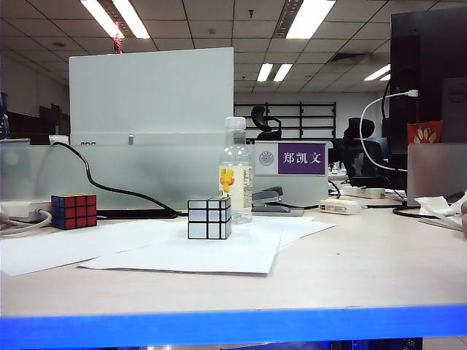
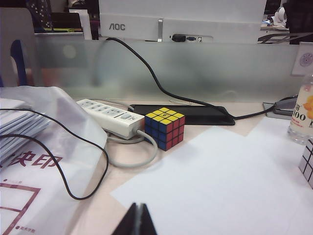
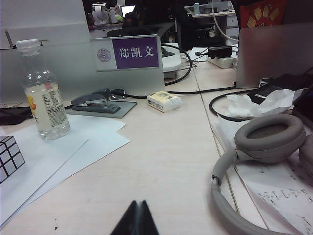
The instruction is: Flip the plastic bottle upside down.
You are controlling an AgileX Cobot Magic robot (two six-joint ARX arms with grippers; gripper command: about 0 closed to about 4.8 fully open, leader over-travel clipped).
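The plastic bottle stands upright on white paper at the table's middle, clear with a white cap and a cream label with a yellow picture. It shows too in the right wrist view, the bottle, and at the edge of the left wrist view, the bottle. My left gripper is shut and empty, high over the white paper, well back from the bottle. My right gripper is also shut and empty, over bare table, far from the bottle. Neither arm shows in the exterior view.
A silver mirror cube sits just in front of the bottle. A coloured cube lies left, beside a power strip and black cable. A stapler, a small white box, grey headphones and a tissue lie right.
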